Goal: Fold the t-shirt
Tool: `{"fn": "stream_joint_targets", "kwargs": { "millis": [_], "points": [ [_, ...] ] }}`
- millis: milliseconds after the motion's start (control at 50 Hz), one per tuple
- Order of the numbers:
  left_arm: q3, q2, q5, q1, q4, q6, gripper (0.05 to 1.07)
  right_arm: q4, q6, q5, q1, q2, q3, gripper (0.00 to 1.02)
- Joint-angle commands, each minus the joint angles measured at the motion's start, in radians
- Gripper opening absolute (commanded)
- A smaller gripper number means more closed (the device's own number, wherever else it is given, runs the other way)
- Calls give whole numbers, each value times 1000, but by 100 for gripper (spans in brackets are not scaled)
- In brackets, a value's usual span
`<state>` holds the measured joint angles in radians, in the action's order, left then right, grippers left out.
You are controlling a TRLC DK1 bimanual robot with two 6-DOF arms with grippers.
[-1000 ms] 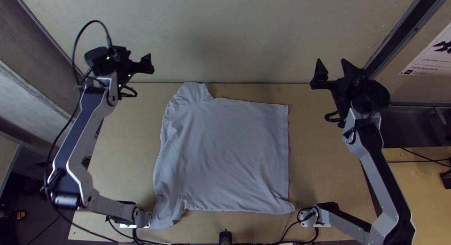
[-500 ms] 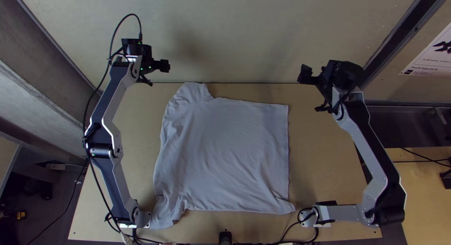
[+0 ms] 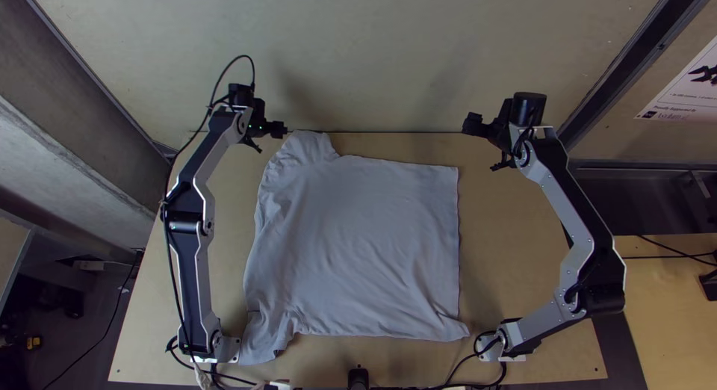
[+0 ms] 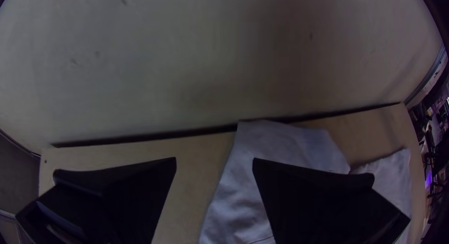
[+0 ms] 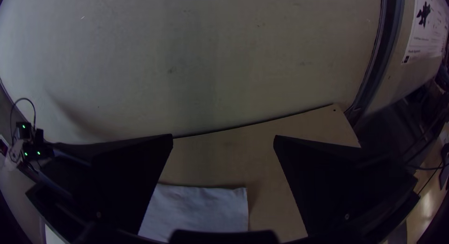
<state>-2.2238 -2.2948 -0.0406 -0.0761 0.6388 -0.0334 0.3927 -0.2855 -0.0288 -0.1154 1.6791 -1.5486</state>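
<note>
The left gripper [image 3: 281, 129] and right gripper [image 3: 471, 124], fingers spread, had moved inward; the t-shirt [image 3: 358, 248] lay unmoved (a bit rumpled) mid-table, hem [image 3: 456, 248] pointing right, long axis side to side.

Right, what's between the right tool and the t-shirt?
A bare stretch of the wooden table. The right wrist view shows it between the open right tool and the t-shirt.

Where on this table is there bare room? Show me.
Widest: the bare wood between the t-shirt and the right arm. A narrower strip lies between the t-shirt and the left arm. It looks crowded at the t-shirt's far left corner, near the left gripper.
</note>
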Motion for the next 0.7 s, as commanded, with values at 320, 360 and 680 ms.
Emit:
{"fn": "stream_joint_targets", "kwargs": {
  "millis": [320,360,680],
  "points": [
    [-42,-134,11,-25,9,26,74,170,-142,6,16,136,-97,99],
    [-42,-143,22,-27,4,26,74,173,-141,6,16,139,-97,99],
    [-42,-166,28,-37,25,26,19,301,-198,13,23,231,-176,98]
  ]
}}
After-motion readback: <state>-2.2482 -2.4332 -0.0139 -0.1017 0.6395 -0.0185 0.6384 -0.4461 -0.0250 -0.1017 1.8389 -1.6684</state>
